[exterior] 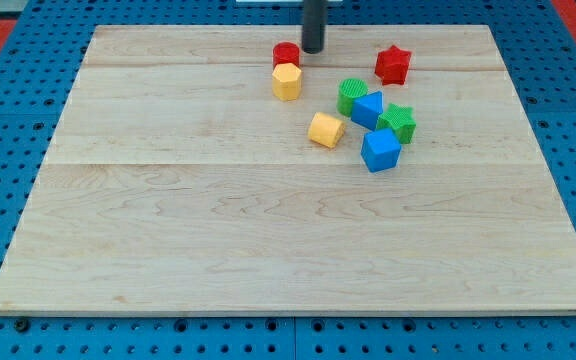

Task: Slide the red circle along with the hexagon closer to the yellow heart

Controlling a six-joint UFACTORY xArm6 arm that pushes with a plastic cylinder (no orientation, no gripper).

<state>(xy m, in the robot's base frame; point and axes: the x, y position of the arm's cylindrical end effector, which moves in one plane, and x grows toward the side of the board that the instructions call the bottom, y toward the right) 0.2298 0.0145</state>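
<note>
The red circle block point(286, 54) lies near the view's top, left of centre. The yellow hexagon point(286, 82) touches it just below. My tip point(313, 49) stands just right of the red circle, close to it or touching; I cannot tell which. A yellow block point(325, 130), heart-like in outline, lies lower right of the hexagon, apart from it.
A red star point(393, 64) lies at the upper right. A cluster sits right of centre: a green block point(351, 96), a blue block point(368, 109), a green star point(398, 122) and a blue cube point(380, 150). The wooden board point(268, 250) lies on a blue pegboard.
</note>
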